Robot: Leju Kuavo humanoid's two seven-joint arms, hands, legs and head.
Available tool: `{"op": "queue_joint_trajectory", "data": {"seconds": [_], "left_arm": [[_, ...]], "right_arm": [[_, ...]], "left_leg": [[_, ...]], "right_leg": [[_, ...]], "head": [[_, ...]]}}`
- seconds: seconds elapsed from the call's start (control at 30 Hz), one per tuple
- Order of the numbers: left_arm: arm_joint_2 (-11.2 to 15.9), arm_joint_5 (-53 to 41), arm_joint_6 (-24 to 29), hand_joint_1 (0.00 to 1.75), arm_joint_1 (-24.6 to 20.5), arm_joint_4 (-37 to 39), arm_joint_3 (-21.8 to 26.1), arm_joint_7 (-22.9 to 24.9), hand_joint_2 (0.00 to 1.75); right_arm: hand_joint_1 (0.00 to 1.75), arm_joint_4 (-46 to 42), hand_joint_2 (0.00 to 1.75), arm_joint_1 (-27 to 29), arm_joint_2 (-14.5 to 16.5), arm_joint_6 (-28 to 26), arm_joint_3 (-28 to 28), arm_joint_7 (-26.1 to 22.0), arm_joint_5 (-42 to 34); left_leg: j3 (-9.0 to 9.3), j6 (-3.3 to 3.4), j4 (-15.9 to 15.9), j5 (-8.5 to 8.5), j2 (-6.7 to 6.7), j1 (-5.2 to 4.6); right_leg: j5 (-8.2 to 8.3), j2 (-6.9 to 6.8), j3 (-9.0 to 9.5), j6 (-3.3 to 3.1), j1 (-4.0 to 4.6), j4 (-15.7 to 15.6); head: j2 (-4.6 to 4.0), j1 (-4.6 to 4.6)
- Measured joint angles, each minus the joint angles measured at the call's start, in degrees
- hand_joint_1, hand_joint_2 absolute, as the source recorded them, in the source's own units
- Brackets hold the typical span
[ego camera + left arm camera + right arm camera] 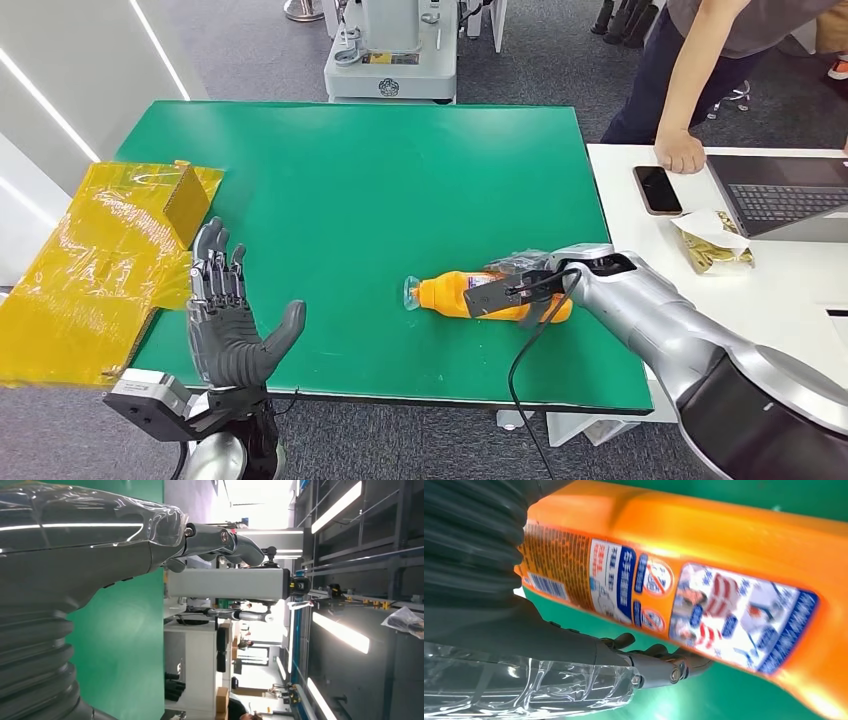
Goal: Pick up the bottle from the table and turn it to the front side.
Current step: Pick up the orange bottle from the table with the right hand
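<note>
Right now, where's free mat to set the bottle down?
Widest bare patch: the far half of the green table, between the yellow bags and the right edge. Also bare: the strip between the open left hand and the bottle. Crowded: around the right hand, and the white desk with phone and laptop.

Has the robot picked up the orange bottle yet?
Not yet. The right hand is around the orange plastic bottle, which lies on its side on the green table. Lifting and turning it to the front are left. The left hand is open.
</note>
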Motion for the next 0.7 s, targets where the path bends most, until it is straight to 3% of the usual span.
{"op": "queue_joint_trajectory", "data": {"seconds": [0.4,0.43,0.53,0.57,0.7], "left_arm": [[0.0,-0.48,-0.11,0.0,0.0,0.0,0.0,0.83,1.75],[0.0,-0.51,-0.12,0.0,0.0,0.0,0.0,0.83,1.75],[-0.01,-0.56,-0.11,0.0,0.01,0.0,0.0,0.83,1.75],[-0.01,-0.58,-0.1,0.0,0.01,-0.01,0.0,0.83,1.75],[-0.02,-0.63,-0.08,0.0,0.02,-0.1,0.0,0.83,1.75]], "right_arm": [[0.01,0.68,1.75,1.32,0.0,-1.82,1.49,1.32,0.42],[0.37,0.73,1.75,1.38,-0.01,-1.99,1.52,1.35,0.47],[1.67,0.84,1.75,1.72,-0.02,-3.18,1.62,1.59,0.44],[1.75,0.86,1.75,1.85,-0.02,-3.75,1.64,1.77,0.37],[1.75,0.93,1.75,2.14,-0.01,-6.02,1.63,2.4,0.33]], "left_leg": [[0.01,0.0,0.0,0.0,0.0,0.0],[0.01,0.0,0.0,0.0,0.0,0.0],[0.01,0.0,0.0,0.0,0.0,0.0],[0.02,0.0,0.0,0.0,0.01,0.0],[0.02,0.0,0.0,0.0,0.01,0.0]], "right_leg": [[0.0,0.0,0.0,0.0,0.0,0.0],[0.0,0.0,0.0,0.0,0.0,0.0],[0.0,0.0,0.01,0.0,0.0,0.0],[0.0,0.0,0.01,0.0,0.0,0.0],[0.0,0.01,0.01,0.0,0.0,0.0]], "head": [[0.0,0.0],[0.0,0.0],[0.0,0.0],[0.0,0.0],[0.0,0.0]]}}
